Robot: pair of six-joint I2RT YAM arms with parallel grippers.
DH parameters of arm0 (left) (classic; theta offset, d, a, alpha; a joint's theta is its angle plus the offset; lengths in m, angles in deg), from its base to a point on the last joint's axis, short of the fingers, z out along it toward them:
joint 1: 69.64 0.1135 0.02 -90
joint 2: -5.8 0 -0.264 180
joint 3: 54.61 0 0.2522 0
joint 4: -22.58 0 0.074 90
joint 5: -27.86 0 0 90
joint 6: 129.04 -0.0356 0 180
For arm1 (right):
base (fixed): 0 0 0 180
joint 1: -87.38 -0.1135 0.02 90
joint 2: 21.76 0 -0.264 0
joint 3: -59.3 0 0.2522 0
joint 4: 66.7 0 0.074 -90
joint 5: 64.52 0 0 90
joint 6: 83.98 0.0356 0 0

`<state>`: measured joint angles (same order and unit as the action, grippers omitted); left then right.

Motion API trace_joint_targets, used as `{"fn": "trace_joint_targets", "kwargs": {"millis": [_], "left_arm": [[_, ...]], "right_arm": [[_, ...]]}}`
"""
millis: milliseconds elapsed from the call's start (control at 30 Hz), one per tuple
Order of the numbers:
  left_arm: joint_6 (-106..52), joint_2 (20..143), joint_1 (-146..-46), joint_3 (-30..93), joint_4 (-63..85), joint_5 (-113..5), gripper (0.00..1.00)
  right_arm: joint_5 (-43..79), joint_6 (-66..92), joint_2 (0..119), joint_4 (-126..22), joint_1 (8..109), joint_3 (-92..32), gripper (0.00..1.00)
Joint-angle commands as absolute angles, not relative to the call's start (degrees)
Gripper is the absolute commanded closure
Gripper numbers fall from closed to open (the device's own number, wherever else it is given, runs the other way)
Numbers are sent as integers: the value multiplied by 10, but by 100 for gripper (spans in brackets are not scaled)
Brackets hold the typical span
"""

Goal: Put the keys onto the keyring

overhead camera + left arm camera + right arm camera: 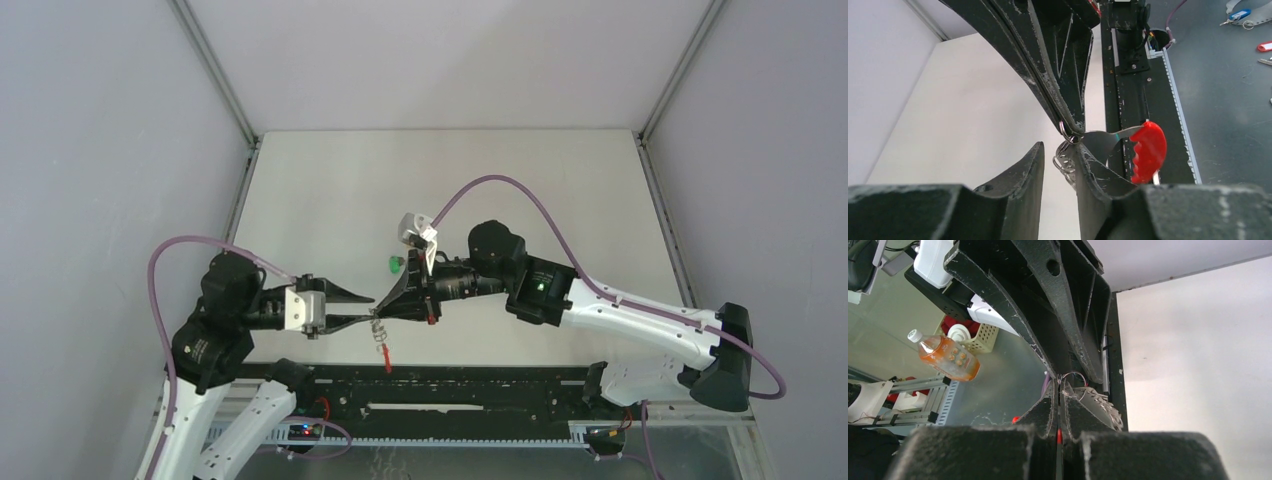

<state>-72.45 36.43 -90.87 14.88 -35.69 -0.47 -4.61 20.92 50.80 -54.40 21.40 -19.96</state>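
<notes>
R claw [1059, 385]: clamped on keyring [1148, 150]; hung aloft, steady | L claw [1058, 150]: half-open astride it; prob. to regrip

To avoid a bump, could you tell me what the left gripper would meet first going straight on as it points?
Probably the keyring, whose wire loops lie between the fingertips of the left gripper. Directly behind it is the right gripper, shut and pinching that ring.

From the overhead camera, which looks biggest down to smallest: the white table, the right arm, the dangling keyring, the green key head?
1. white table
2. right arm
3. keyring, red part included
4. green key head
Held up nearer the camera, the keyring may look slightly enlarged.
</notes>
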Motion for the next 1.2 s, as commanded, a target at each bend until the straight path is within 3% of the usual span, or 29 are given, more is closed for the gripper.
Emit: {"fn": "trace_joint_targets", "kwargs": {"millis": [0, 167, 367, 533, 600, 767, 800, 900, 1167], "left_arm": [[-723, 354, -914, 164, -338, 2, 71], [-737, 346, -916, 152, -341, -3, 76], [-732, 351, -918, 160, -342, -4, 99], [-675, 351, -919, 156, -326, -24, 100], [-616, 351, -919, 147, -293, -44, 100], [-505, 356, -919, 128, -235, -69, 100], [-489, 356, -919, 125, -225, -71, 100], [-460, 356, -919, 122, -199, -77, 100], [-432, 352, -919, 121, -171, -87, 100]], "right_arm": [[-56, 224, 508, -569, 217, -213, 100], [-57, 227, 506, -569, 216, -214, 100], [-60, 228, 507, -568, 216, -214, 100], [-41, 216, 502, -559, 218, -213, 99], [-29, 206, 492, -550, 222, -213, 91], [-10, 174, 471, -523, 228, -213, 56], [-7, 170, 467, -512, 228, -213, 53], [2, 160, 457, -500, 228, -213, 48], [25, 146, 438, -484, 230, -213, 47]]}}
